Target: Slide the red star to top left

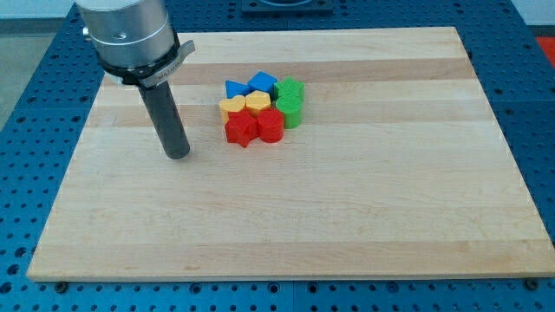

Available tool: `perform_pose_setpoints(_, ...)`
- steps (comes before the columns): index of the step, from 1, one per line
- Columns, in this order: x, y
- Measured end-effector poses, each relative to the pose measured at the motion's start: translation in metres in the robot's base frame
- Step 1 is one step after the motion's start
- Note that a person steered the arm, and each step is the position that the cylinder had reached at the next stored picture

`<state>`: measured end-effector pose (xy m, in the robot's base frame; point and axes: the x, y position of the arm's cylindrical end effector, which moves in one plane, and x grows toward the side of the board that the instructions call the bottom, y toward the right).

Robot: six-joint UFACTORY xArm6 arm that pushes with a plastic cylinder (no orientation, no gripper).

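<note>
The red star (pixel 240 130) lies at the lower left of a tight cluster of blocks near the middle of the wooden board (pixel 286 217). A second red block (pixel 270 126) touches it on the right. My tip (pixel 178 153) rests on the board to the left of the red star, with a gap between them. Above the red star sit a yellow heart (pixel 231 107) and another yellow block (pixel 257 102).
The cluster also holds a blue triangle (pixel 235 88), a blue block (pixel 263 83) and two green blocks (pixel 291 90) (pixel 291 110) on its right side. A blue perforated table (pixel 35 78) surrounds the board.
</note>
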<state>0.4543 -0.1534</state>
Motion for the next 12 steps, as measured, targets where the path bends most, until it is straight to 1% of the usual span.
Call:
perform_pose_setpoints(1,0.000,0.015)
perform_pose_setpoints(3,0.008,0.093)
perform_pose_setpoints(4,0.008,0.101)
perform_pose_setpoints(7,-0.011,0.102)
perform_pose_setpoints(9,-0.013,0.092)
perform_pose_setpoints(12,-0.060,0.037)
